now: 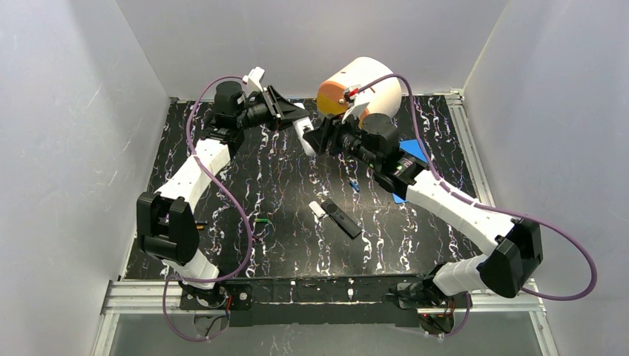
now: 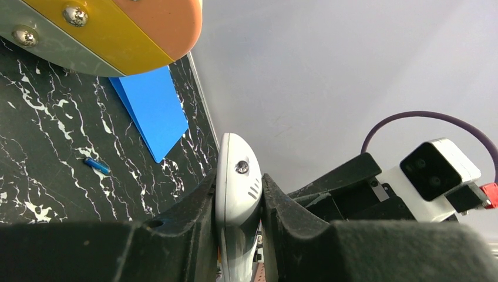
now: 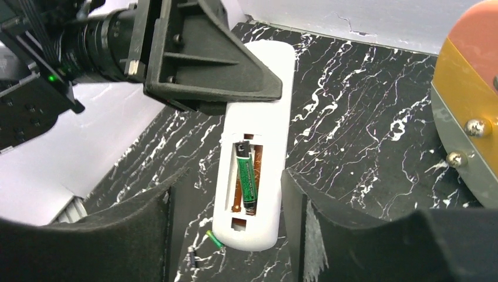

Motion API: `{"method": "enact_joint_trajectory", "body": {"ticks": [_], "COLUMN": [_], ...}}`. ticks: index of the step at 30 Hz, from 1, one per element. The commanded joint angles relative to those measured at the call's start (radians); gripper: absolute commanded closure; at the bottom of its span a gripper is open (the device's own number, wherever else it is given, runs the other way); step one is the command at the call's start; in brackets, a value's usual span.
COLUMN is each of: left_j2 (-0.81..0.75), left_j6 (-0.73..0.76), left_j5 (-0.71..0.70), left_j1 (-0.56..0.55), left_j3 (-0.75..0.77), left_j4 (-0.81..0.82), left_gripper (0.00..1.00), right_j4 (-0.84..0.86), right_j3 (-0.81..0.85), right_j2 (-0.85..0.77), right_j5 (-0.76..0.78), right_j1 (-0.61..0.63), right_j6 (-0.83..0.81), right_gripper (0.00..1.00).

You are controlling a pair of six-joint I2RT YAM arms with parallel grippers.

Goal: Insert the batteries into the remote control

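Left gripper around half-hidden remote

Bright, even, diffuse light, soft shadows, near foreground blurred in both wrist views.

White remote aloft, back compartment open, one green battery inside; a blue battery loose below.

White remote, held above table. Far end: blocked, left gripper clamped across it. Long sides: right gripper fingers flank it, a gap on one side. Open compartment: green battery lies aslant across both slots, seated in neither. Beyond: orange drum, apart.
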Motion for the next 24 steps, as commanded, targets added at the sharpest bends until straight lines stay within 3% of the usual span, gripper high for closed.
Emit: {"method": "enact_joint_trajectory", "body": {"ticks": [1, 4, 9, 14, 24], "left_j2": [-0.054, -0.063, -0.083, -0.093, -0.101], "left_j6": [0.005, 0.015, 0.019, 0.017, 0.017], "left_j5": [0.018, 0.017, 0.027, 0.042, 0.050], "left_j1": [-0.004, -0.004, -0.004, -0.004, -0.004], "left_j3": [0.021, 0.021, 0.008, 0.005, -0.001], "left_j4": [0.001, -0.012, -0.021, -0.021, -0.021], "left_gripper": [1.00, 1.00, 1.00, 1.00, 1.00], "right_j4": [0.023, 0.024, -0.017, -0.020, -0.035], "right_j3": [-0.014, -0.027, -0.025, -0.022, -0.013], "right_j2": [-0.063, -0.078, -0.063, -0.040, -0.015], "right_j5": [0.079, 0.114, 0.089, 0.007, 0.004], "right_j1": [-0.006, -0.008, -0.008, -0.008, -0.009], "right_j6": [0.121, 0.166, 0.159, 0.148, 0.149], "right_gripper": [0.32, 0.25, 0.24, 0.30, 0.44]}}
